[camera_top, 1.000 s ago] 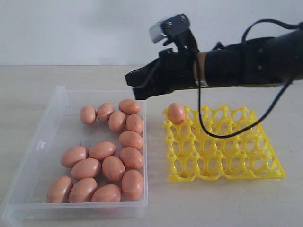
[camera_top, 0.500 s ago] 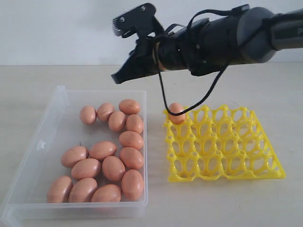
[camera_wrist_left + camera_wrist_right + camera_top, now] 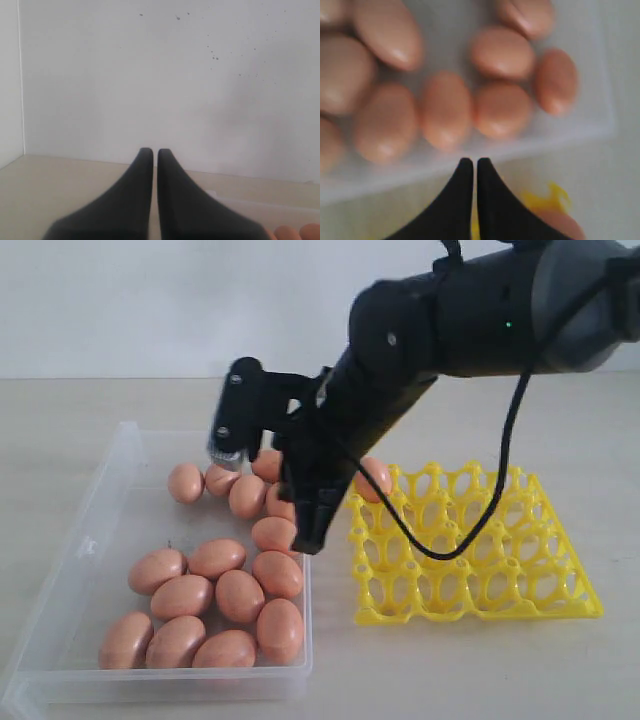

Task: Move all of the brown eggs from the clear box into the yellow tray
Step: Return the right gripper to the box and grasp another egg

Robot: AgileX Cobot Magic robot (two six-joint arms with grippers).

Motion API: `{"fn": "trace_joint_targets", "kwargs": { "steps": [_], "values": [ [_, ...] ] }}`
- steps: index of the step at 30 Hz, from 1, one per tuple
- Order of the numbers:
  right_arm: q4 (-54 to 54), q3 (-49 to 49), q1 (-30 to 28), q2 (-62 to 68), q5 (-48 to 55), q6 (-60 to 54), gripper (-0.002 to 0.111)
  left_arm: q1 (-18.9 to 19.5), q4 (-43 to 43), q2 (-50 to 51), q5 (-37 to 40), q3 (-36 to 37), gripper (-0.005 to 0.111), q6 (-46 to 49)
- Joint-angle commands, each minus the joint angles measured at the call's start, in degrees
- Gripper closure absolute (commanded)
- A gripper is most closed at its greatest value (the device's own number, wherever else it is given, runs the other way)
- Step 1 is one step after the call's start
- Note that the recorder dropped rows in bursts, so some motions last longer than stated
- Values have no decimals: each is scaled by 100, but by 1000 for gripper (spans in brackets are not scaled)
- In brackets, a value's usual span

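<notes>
The right claw (image 3: pixel 310 538), shut and empty, has swung from the yellow tray (image 3: pixel 480 585), where one egg (image 3: pixel 378 478) sits in its upper left cup, down over the brown eggs (image 3: pixel 240 595) left in the clear box (image 3: pixel 110 490) on the left, so another pick comes next.

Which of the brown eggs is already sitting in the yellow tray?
The lone egg in the yellow tray's far left corner cup, partly behind the arm; the other eggs lie in the clear box.
</notes>
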Motion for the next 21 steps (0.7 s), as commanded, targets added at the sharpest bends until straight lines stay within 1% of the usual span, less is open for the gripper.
{"fn": "trace_joint_targets", "kwargs": {
  "steps": [1, 5, 6, 8, 10, 12, 13, 15, 18, 20, 21],
  "values": [
    [2110, -843, 37, 327, 768, -1503, 109, -8, 23, -12, 17, -5, 103, 31],
    [1974, -1584, 189, 867, 1621, -1207, 109, -8, 23, -12, 17, -5, 103, 31],
    [1924, -1706, 265, 997, 1693, -1207, 109, -8, 23, -12, 17, -5, 103, 31],
    [1689, -1837, 411, 1180, 1568, -1220, 109, -8, 23, -12, 17, -5, 103, 31],
    [1124, -1871, 578, 1333, 1176, -1170, 109, -8, 23, -12, 17, -5, 103, 31],
    [472, -1878, 697, 1435, 880, -807, 107, -8, 23, -12, 17, -5, 103, 31],
    [142, -1883, 710, 1477, 801, -540, 105, -8, 23, -12, 17, -5, 103, 31],
    [-225, -1894, 724, 1559, 772, -189, 96, -8, 23, -12, 17, -5, 103, 31],
    [-311, -1894, 724, 1671, 771, -115, 72, -8, 23, -12, 17, -5, 103, 31],
    [-272, -1894, 742, 1733, 693, -115, 57, -8, 23, -12, 17, -5, 103, 31],
    [-272, -1894, 752, 1761, 633, -115, 52, -8, 23, -12, 17, -5, 103, 31]
  ]
}}
